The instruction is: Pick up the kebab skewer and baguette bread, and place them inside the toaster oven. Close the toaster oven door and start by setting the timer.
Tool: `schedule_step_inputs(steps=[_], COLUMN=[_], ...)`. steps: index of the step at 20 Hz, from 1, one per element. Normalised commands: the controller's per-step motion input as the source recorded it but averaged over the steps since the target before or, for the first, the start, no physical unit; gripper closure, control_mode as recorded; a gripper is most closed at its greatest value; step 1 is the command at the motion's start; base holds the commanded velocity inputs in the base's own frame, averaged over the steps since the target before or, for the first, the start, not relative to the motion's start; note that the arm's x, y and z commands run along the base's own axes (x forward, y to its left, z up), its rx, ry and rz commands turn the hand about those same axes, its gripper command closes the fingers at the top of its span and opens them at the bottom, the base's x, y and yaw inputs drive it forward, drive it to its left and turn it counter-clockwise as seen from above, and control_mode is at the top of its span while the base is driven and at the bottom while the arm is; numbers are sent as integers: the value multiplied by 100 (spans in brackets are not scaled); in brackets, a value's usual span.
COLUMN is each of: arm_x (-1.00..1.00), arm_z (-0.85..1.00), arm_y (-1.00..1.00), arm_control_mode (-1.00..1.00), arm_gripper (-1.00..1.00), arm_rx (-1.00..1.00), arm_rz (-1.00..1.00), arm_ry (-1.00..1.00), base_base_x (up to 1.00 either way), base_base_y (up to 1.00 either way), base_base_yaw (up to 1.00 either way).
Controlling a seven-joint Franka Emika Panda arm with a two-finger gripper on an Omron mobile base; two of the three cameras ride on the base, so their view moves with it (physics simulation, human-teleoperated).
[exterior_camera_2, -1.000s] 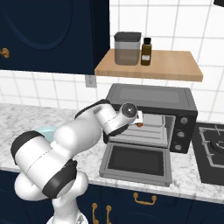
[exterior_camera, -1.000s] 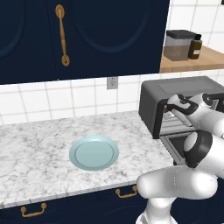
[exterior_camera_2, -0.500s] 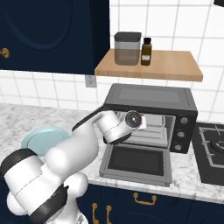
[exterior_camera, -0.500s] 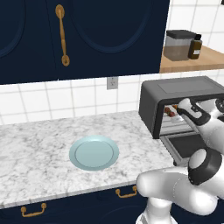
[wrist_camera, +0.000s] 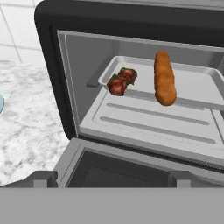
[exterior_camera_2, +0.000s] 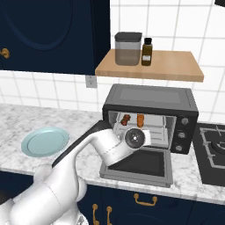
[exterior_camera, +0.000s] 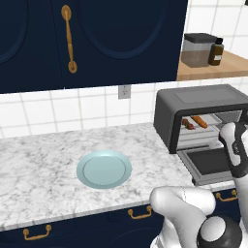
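Dark grey boxy toaster oven [exterior_camera_2: 151,116] on the white marble bench [exterior_camera: 43,169], glass-fronted door [exterior_camera_2: 139,165] dropped flat. Inside on the rack tray: short skewer of dark red-brown meat chunks [wrist_camera: 121,81] left, smooth orange-brown baguette loaf [wrist_camera: 164,78] beside it, apart. Claw [exterior_camera: 234,145] before the opening, spread wide, empty. Pale blue round plate [exterior_camera: 104,169] well left.

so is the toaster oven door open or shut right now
Open. The dark-framed glass door lies folded down flat in front of the dark grey toaster oven, exposing the orange-brown baguette inside.
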Motion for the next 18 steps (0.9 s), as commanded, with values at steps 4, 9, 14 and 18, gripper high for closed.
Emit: schedule_step_inputs(steps=[4, 9, 14, 18], arm_x=[-74, -57, -34, -27], arm_z=[0, 0, 0, 0], arm_y=[-28, -6, 0, -3], arm_control_mode=[-100, -100, -100, -100], arm_gripper=[-100, -100, -100, -100], arm_rx=[0, 0, 0, 0], arm_rz=[0, -3, -3, 0], arm_ry=[0, 0, 0, 0], base_base_x=[0, 0, 0, 0], base_base_y=[0, 0, 0, 0], base_base_yaw=[0, 0, 0, 0])
